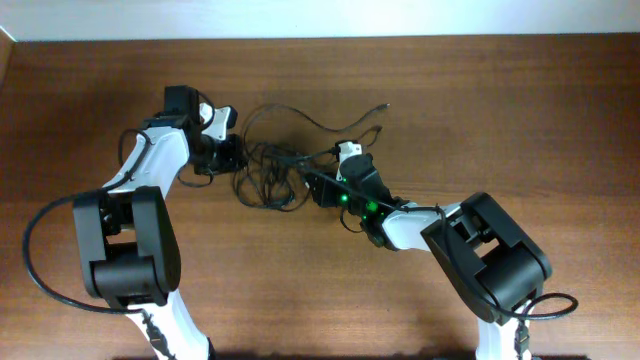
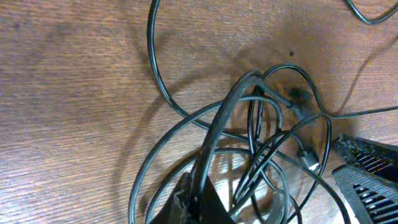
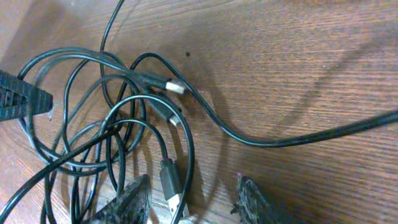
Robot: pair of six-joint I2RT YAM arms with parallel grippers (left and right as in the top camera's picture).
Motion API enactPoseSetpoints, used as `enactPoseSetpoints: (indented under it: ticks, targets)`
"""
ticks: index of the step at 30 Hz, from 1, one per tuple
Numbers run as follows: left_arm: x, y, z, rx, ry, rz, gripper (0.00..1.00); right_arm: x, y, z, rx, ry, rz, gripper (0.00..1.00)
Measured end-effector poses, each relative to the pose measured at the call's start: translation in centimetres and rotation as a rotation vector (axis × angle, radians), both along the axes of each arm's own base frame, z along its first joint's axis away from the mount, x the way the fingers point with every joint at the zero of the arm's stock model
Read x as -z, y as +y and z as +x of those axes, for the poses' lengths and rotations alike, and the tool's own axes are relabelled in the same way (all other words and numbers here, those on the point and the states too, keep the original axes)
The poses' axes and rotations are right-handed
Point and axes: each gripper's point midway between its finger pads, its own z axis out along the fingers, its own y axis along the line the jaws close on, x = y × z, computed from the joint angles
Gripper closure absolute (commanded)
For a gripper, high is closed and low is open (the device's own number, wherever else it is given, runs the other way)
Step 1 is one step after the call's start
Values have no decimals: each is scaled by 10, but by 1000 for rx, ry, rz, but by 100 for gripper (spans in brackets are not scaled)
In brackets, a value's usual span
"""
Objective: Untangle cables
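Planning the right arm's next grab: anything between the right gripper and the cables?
Nothing visible. The right gripper is open directly at the cables, with one plug lying between its fingers on the table. The left gripper is at the tangle's opposite side, out of the way.
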Motion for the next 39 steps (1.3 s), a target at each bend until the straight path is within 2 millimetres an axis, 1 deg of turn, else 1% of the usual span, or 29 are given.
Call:
enactPoseSetpoints:
  ticks: [4,5,8,9,11,12,13,15,17,19,21,22,23,24,30,32,33,35,36,38,39]
  targets:
    - [0,0,1,-5,-1,0,100,0,-1,1,-10,-21,-22,54]
    - [-2,-3,1,0,-6,-19,100,0,-1,1,-12,-24,-23,53]
    - [-15,-23,-2,62,-26,-167,100,0,-1,1,-23,-34,-35,54]
    - [-18,-25,-6,62,-12,-214,100,0,-1,1,-29,-38,-42,53]
    - [-24,-22,-11,45,8,-278,100,2,3,2,-62,-39,-91,54]
    - [-25,-23,-12,45,12,-292,100,-2,7,5,-76,-47,-117,55]
    - [-26,-25,-12,48,11,-301,100,-1,8,6,-82,-35,-154,58]
    - [-27,-27,-13,52,12,-312,100,-4,8,12,-75,-41,-191,62]
    - [-27,-27,-13,53,12,-314,100,-6,7,17,-66,-56,-200,62]
    - [-27,-28,-13,53,12,-317,100,3,6,17,-63,-46,-219,62]
    - [-27,-28,-13,53,12,-317,100,7,9,23,-47,-70,-227,64]
    - [-27,-28,-13,53,12,-317,100,7,10,24,-46,-81,-234,69]
    - [-27,-28,-13,53,12,-317,100,7,11,24,-50,-93,-248,78]
    - [-27,-28,-13,53,12,-317,100,8,11,25,-49,-97,-255,96]
    - [-27,-28,-13,53,11,-317,100,12,10,19,-72,-79,-289,96]
    - [-27,-28,-13,53,11,-318,100,10,-2,7,-103,-25,-350,96]
    - [-28,-28,-13,54,11,-320,100,9,-13,-1,-126,5,-399,96]
    - [-27,-28,-13,54,12,-322,100,-4,-39,-14,-122,54,-485,96]
    - [-27,-29,-14,54,15,-324,100,-10,-48,-19,-117,73,-516,96]
    - [-27,-29,-14,55,14,-326,100,-27,-62,-28,-108,89,-555,96]
    - [-28,-30,-14,55,13,-327,100,-29,-69,-33,-107,107,-576,96]
